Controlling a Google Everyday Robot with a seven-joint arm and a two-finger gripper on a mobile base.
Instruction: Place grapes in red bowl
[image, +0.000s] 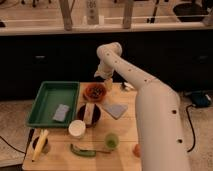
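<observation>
The red bowl (94, 92) stands at the back of the wooden table (125, 127), just right of the green tray. Its inside is dark, and I cannot tell whether that dark patch is the grapes; no bunch of grapes shows anywhere else on the table. My gripper (107, 84) hangs from the white arm (150, 100) at the bowl's right rim, a little above the table.
A green tray (45, 95) holds a grey-blue pad (61, 113). In front of the red bowl are a dark bowl (90, 114), a white cup (77, 128), a pale green cup (111, 140), a green vegetable (82, 150), a banana (40, 144), a grey cloth (116, 109) and an orange fruit (136, 149).
</observation>
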